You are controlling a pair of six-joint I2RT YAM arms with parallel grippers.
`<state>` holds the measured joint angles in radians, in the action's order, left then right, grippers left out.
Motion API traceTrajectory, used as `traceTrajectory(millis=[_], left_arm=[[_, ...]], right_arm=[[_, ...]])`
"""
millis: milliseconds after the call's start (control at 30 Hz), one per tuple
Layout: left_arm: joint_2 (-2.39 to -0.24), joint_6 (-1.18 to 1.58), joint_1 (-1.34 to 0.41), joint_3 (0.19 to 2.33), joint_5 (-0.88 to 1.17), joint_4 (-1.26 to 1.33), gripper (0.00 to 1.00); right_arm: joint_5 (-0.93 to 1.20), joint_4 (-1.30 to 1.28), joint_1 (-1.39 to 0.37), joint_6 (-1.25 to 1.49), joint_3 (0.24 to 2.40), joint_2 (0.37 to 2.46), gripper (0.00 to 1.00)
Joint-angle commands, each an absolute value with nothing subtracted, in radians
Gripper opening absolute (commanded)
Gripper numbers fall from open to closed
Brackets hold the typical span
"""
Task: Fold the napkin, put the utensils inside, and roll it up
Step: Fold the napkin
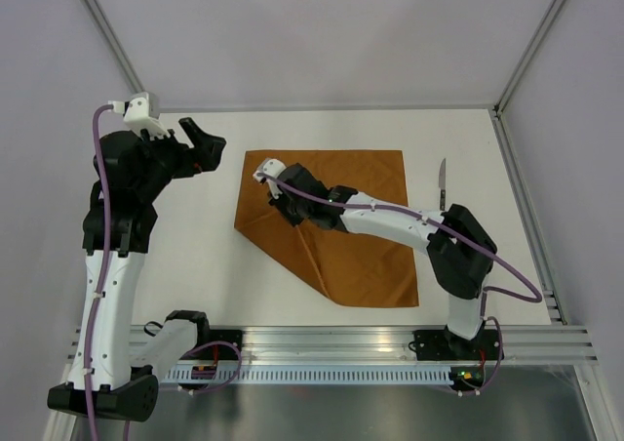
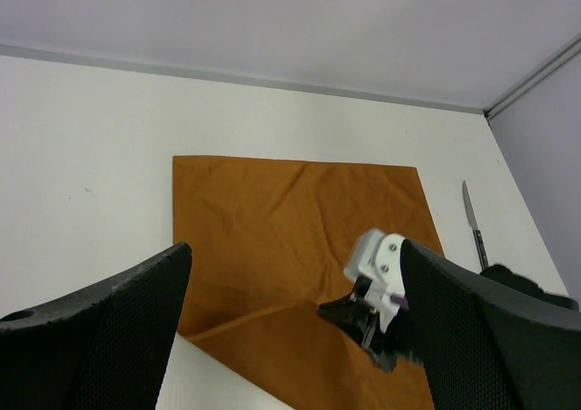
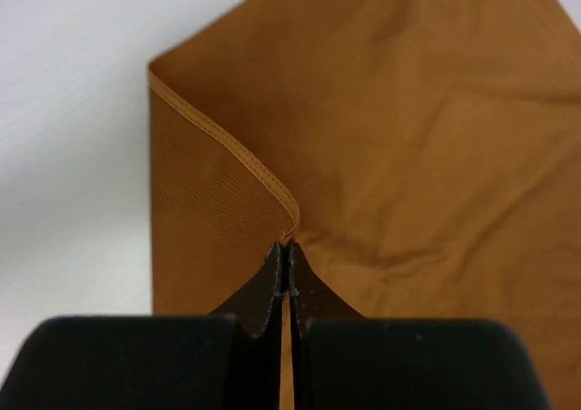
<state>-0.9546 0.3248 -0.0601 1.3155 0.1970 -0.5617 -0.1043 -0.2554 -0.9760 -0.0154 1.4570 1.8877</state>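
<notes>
The rust-orange napkin [image 1: 341, 217] lies on the white table, its near-left corner folded up and over. My right gripper [image 1: 278, 199] is shut on the hemmed edge of that lifted corner [image 3: 272, 192] and holds it above the cloth [image 3: 436, 138]. It also shows in the left wrist view [image 2: 363, 315], over the napkin [image 2: 272, 219]. The knife [image 1: 442, 182] lies on the table just right of the napkin, blade pointing away; the left wrist view shows it too [image 2: 472, 219]. My left gripper [image 1: 205, 148] is open and empty, raised left of the napkin.
The white table [image 1: 195, 256] is walled by grey panels at the back and sides. An aluminium rail [image 1: 341, 343] runs along the near edge with both arm bases.
</notes>
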Motion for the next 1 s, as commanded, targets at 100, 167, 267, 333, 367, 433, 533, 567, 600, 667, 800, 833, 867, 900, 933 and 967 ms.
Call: traceTrajectory(millis=[100,167,267,333,367,433,533,567,600,667,800,833,867,900,933,967], left_arm=[[-0.953,0.345,-0.055,1.293,0.253,-0.508,1.0],[-0.953,0.345,-0.055,1.286,0.259,-0.503,1.0],[-0.954,0.347,-0.055,1.273,0.265,-0.497,1.0],[-0.953,0.351,-0.055,1.261,0.273,-0.491,1.0],[-0.951,0.353,-0.055,1.256,0.275,-0.486,1.0],[-0.953,0.356,-0.055,1.249,0.278,-0.483,1.0],[-0.954,0.362,-0.055,1.239,0.284,-0.476,1.0],[-0.954,0.364,-0.055,1.239,0.287,-0.474,1.0],[-0.954,0.364,-0.055,1.238,0.288,-0.472,1.0],[-0.957,0.367,-0.057,1.238,0.29,-0.469,1.0],[-0.959,0.368,-0.055,1.236,0.291,-0.466,1.0],[-0.962,0.367,-0.055,1.236,0.291,-0.466,1.0],[-0.962,0.367,-0.057,1.236,0.293,-0.465,1.0],[-0.962,0.367,-0.057,1.235,0.291,-0.465,1.0],[-0.962,0.367,-0.055,1.235,0.293,-0.465,1.0],[-0.963,0.367,-0.057,1.233,0.293,-0.463,1.0]], right_arm=[[-0.14,-0.252,-0.827,-0.078,1.381,1.787,0.0],[-0.137,-0.245,-0.78,-0.086,1.365,1.781,0.0],[-0.133,-0.235,-0.721,-0.101,1.341,1.779,0.01],[-0.133,-0.229,-0.695,-0.11,1.328,1.784,0.0],[-0.133,-0.226,-0.671,-0.113,1.325,1.786,0.0],[-0.127,-0.222,-0.644,-0.118,1.319,1.795,0.0],[-0.13,-0.207,-0.601,-0.132,1.309,1.802,0.0],[-0.13,-0.201,-0.582,-0.133,1.305,1.807,0.01],[-0.13,-0.198,-0.571,-0.138,1.305,1.809,0.01],[-0.127,-0.189,-0.539,-0.14,1.305,1.816,0.0],[-0.121,-0.175,-0.491,-0.144,1.307,1.83,0.0],[-0.118,-0.172,-0.473,-0.144,1.308,1.835,0.0],[-0.117,-0.17,-0.465,-0.144,1.313,1.842,0.0],[-0.115,-0.169,-0.456,-0.144,1.313,1.845,0.01],[-0.115,-0.166,-0.443,-0.144,1.313,1.848,0.0],[-0.115,-0.166,-0.439,-0.144,1.315,1.855,0.0]])
